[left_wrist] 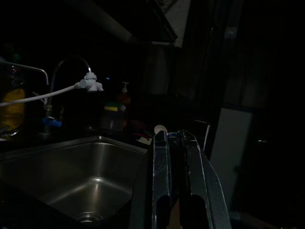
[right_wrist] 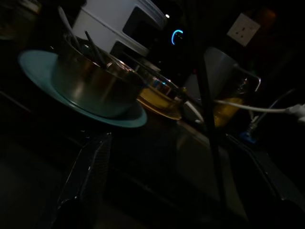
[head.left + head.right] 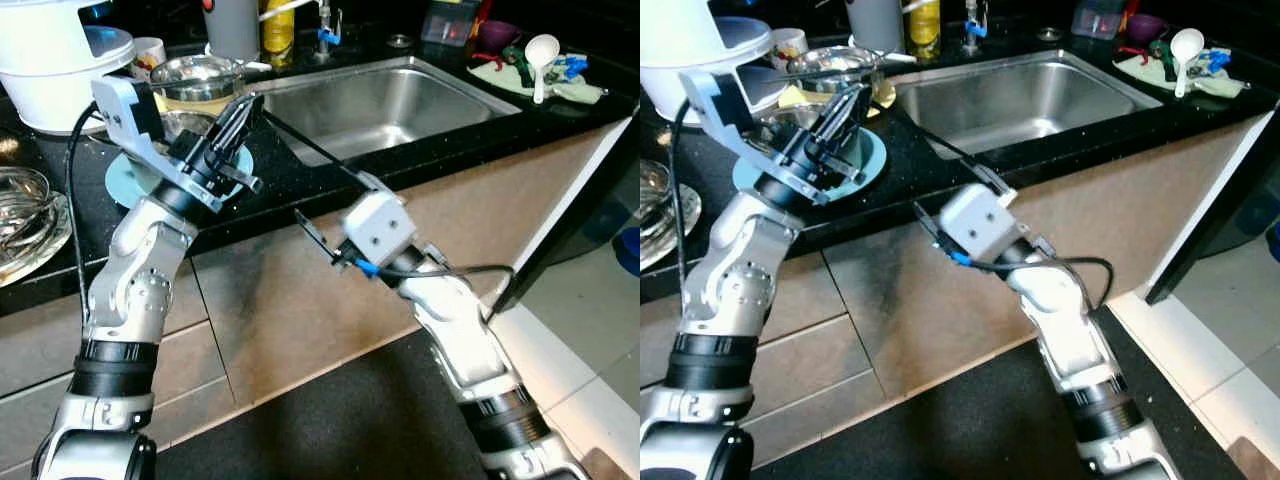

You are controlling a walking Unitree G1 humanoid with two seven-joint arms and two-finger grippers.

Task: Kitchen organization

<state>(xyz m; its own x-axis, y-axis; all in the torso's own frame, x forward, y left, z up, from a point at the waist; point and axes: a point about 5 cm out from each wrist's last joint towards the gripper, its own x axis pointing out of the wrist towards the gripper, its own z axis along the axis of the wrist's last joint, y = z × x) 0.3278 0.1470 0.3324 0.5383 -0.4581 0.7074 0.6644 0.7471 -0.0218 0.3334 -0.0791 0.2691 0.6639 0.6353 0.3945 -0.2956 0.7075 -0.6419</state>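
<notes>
Left eye view, nearest first: the right tool (image 3: 300, 175) reaches up from below the counter (image 3: 300, 190) edge, one finger laid over the black top toward the sink (image 3: 385, 100), the other hanging by the cabinet front; the fingers stand wide apart and hold nothing. The left tool (image 3: 238, 125) is raised over the counter's left part, above the teal plate (image 3: 865, 160); in the left wrist view its fingers lie close together with a narrow gap, and a thin black stick is held between them.

On the teal plate stands one steel bowl (image 2: 95, 81) with utensil handles sticking out of it. Just behind is a second steel bowl (image 3: 200, 78), and at the far left a stack of glass dishes (image 3: 25, 205). Further back: one white appliance (image 3: 50, 55), one grey cup (image 3: 233, 25), one yellow bottle (image 3: 278, 30) and one tap (image 3: 325, 35). Across the sink, one white spoon (image 3: 541, 55) lies on a cloth (image 3: 570, 85), with a purple cup (image 3: 497, 35) nearby.

My judgement: this is the approach step for the right tool, with the stick already grasped by the left. The black stick looks the likeliest target, though the task sentence names nothing. The next move would call for keeping the left tool shut and raised with the stick while the right tool moves up to it.
</notes>
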